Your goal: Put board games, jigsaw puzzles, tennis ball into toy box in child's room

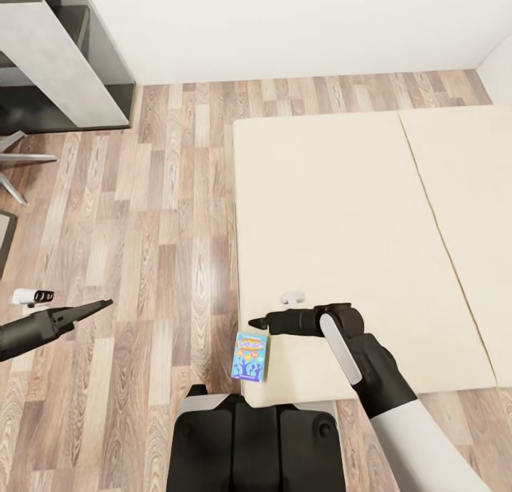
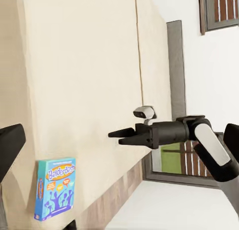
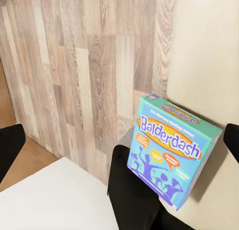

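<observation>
A light blue board game (image 1: pixel 250 357) with pale lettering lies at the near left corner of the beige bed (image 1: pixel 341 215), right at the mattress edge. The left wrist view shows this board game (image 2: pixel 55 187) too, and in the right wrist view the board game (image 3: pixel 172 150) reads "Balderdash". My right gripper (image 1: pixel 256 323) hovers just beyond the box, pointing left across the bed's edge. It is open, with its fingers (image 3: pixel 10 145) wide apart and nothing between them. My left gripper (image 1: pixel 105 305) hangs over the floor left of the bed, open and empty.
Wood-plank floor (image 1: pixel 156 215) runs left of the bed. A grey shelf unit (image 1: pixel 64 58) and chair legs (image 1: pixel 21 158) stand at the far left, with a white wall behind. My own dark base (image 1: pixel 256 442) is close against the bed's near corner.
</observation>
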